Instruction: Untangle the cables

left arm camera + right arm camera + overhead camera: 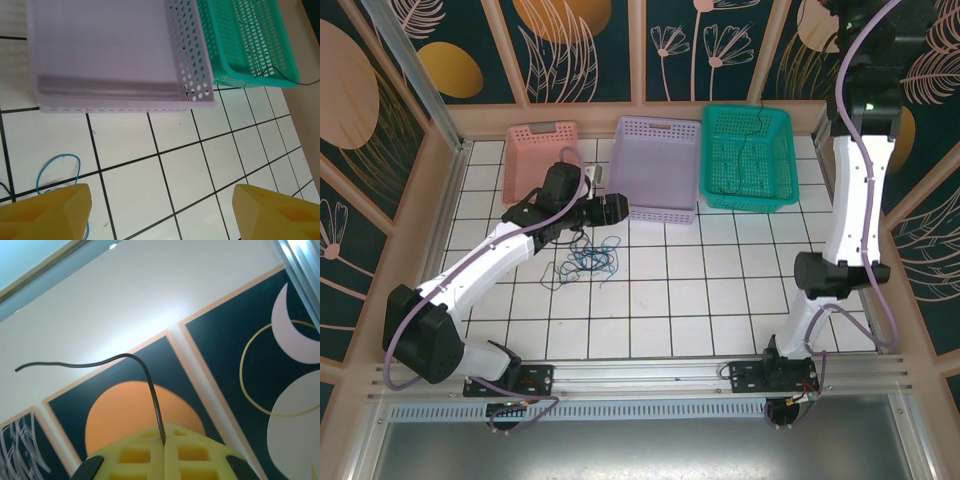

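A pink perforated plastic basket [542, 155] sits just to the left of the left gripper [612, 208]. That gripper hangs low over the white tiled table [720, 290] with its yellow fingers [50, 210] spread wide and nothing between them. The tangle of thin blue and dark cables [586, 256] lies on the tiles just behind and below it, with one blue loop [55, 158] beside its left finger. A lavender perforated plastic basket [657, 165] stands directly ahead of it, and a green perforated plastic basket [748, 155] stands further right with a thin black cable [280, 74] trailing over its wall.

The right gripper [164, 439] is raised high, clenched on a thin dark cable [150, 385] whose free end curls away above it.

The risks are these:
- The left fingers would likely close on bare tile, because the tangle is not between them.
- A grab into the heap could pinch several strands and tighten the knot.
- The raised strand looks pinched at the very fingertips and may slip out.
- It is unclear whether that strand runs down to the green basket; if it does, lifting further could tip it.
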### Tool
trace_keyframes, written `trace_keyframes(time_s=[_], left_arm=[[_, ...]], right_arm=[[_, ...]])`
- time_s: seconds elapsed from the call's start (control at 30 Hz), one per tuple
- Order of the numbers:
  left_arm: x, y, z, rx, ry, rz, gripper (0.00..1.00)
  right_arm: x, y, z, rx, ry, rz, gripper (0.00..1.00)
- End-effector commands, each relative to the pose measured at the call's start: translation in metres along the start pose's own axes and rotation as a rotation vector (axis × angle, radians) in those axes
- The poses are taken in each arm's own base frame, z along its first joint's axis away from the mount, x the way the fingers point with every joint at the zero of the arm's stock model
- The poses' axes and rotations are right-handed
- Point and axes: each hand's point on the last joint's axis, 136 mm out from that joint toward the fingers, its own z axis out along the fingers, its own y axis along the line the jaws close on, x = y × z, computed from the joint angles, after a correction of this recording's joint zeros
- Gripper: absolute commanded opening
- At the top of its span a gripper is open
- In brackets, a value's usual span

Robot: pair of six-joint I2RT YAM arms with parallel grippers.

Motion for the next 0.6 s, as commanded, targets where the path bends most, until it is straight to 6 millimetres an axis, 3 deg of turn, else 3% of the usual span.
trace_keyframes(time_s=[0.0,0.1,0.23,0.57], left_arm=[[0.001,-0.010,-0.004,0.043,-0.011,-0.009,0.75],[0.004,-0.007,-0.002,0.036,-0.001,-0.010,0.75],[0.007,-0.005,0.001,0.034,0.010,-0.016,0.74],[0.013,-0.001,0.004,0.027,0.029,-0.021,0.74]], right_arm=[[-0.001,-0.014,0.015,-0.028,-0.028,0.051,0.00],[0.038,-0.043,0.028,0.030,0.059,0.052,0.00],[0.106,-0.084,0.035,0.124,0.210,0.034,0.00],[0.270,-0.186,0.022,0.374,0.593,0.044,0.00]])
